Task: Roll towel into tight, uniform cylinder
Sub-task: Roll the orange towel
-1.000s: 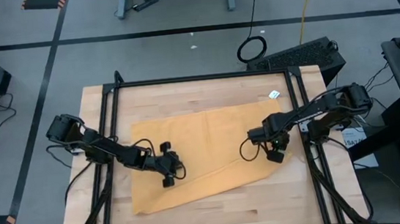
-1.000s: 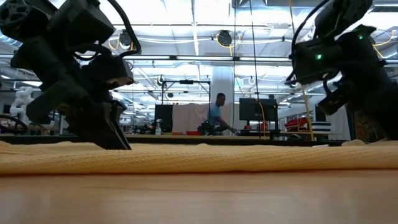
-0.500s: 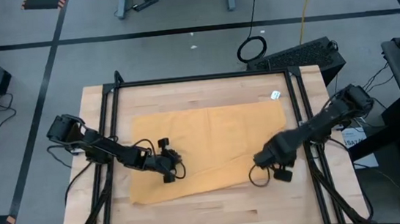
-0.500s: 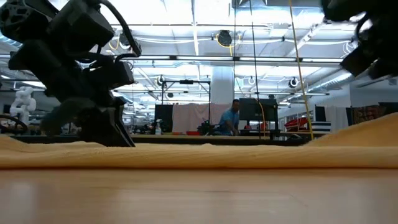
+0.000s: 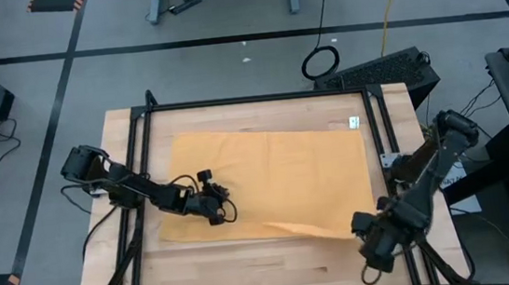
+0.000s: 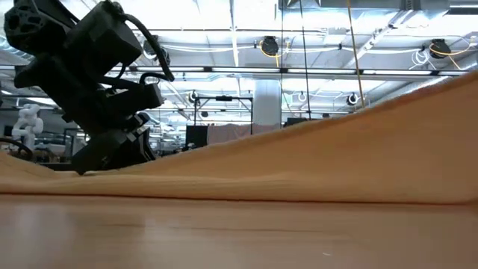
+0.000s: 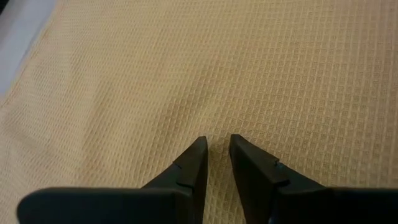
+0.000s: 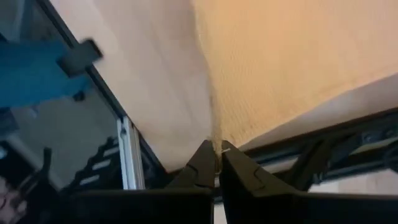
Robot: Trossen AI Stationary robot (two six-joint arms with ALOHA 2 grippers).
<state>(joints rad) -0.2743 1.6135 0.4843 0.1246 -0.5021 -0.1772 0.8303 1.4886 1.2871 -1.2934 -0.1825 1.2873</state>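
The mustard-yellow waffle-weave cloth towel [image 5: 272,180] lies spread over the light wooden worktop [image 5: 248,274], with a small white label [image 5: 355,122] at its far edge, well away from both pincers. The right pincer [image 5: 369,244] sits near the worktop's near right corner, closed on the towel's corner; in its wrist view the cloth edge [image 8: 216,134] runs straight up from between the clamped tips [image 8: 217,149] and fans out above them. From that corner the towel rises in a lifted slope, seen in the low view as a tan ramp [image 6: 388,142]. The left pincer [image 5: 216,210] presses down on the flat cloth well to the other side, its fingers [image 7: 194,158] a narrow gap apart with tips on the weave and a pinch of the cloth between them.
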